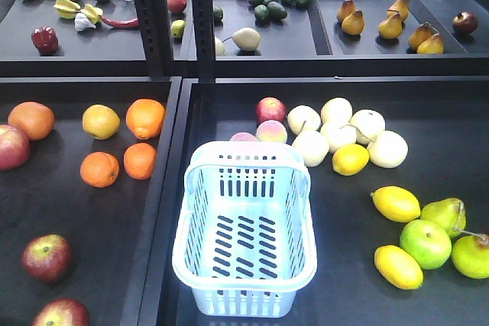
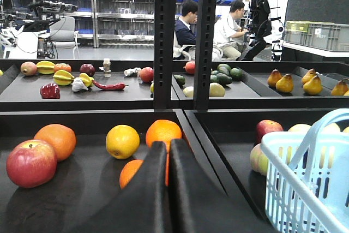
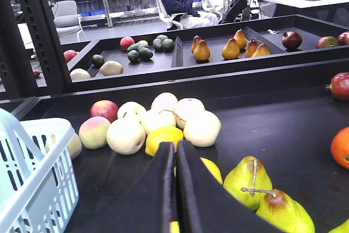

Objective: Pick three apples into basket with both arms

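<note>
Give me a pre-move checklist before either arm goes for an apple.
1. Pale-blue slotted plastic basket upright and empty: ok.
2. Three round deep-red apples lying uncovered in the left tray: ok.
3. Black left pincer open for a grasp: not ok, shut.
4. Black right pincer open for a grasp: not ok, shut.
5. Left pincer lined up with an apple: not ok. Round oranges sit ahead, and the nearest apple is off to its left.
</note>
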Motion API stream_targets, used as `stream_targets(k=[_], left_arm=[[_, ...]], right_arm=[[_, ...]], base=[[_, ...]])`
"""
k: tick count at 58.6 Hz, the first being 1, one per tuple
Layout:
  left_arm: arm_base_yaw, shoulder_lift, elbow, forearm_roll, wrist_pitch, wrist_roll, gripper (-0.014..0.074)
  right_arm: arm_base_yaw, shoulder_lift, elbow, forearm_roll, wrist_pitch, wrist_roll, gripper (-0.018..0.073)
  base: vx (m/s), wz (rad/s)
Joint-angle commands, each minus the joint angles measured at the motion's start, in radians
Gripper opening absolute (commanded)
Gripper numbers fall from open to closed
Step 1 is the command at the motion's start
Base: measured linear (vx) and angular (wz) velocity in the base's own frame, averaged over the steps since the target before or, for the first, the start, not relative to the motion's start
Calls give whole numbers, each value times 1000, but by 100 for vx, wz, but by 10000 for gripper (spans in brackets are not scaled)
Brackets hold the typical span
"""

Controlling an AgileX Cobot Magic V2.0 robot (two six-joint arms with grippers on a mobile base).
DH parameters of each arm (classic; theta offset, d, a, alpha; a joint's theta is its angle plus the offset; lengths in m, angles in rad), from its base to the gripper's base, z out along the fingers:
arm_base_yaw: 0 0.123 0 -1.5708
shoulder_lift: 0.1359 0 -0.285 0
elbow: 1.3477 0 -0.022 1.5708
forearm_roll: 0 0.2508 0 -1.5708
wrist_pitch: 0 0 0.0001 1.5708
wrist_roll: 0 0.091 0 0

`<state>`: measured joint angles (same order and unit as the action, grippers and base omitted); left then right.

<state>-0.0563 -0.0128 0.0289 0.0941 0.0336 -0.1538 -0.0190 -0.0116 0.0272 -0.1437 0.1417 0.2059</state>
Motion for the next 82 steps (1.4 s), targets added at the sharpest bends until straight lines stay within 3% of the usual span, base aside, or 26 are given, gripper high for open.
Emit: stream_targets(k=[1, 54, 66, 82], left_arm=[[-8, -12, -26, -2, -72, -3, -6], [-8, -12, -29, -3, -82, -4, -6], [-8, -12, -33, -54, -143, -177, -6], [-8, -12, -33, -55, -382, -343, -6]], right_arm=[[-4, -12, 14, -2, -74, -7, -5], [-4, -12, 14, -2, -74, -7, -5], [-4, -12, 14, -2, -74, -7, -5], [-4, -12, 14, -2, -74, -7, -5]], base=[[0, 0], [0, 0], [0, 0], [0, 0]])
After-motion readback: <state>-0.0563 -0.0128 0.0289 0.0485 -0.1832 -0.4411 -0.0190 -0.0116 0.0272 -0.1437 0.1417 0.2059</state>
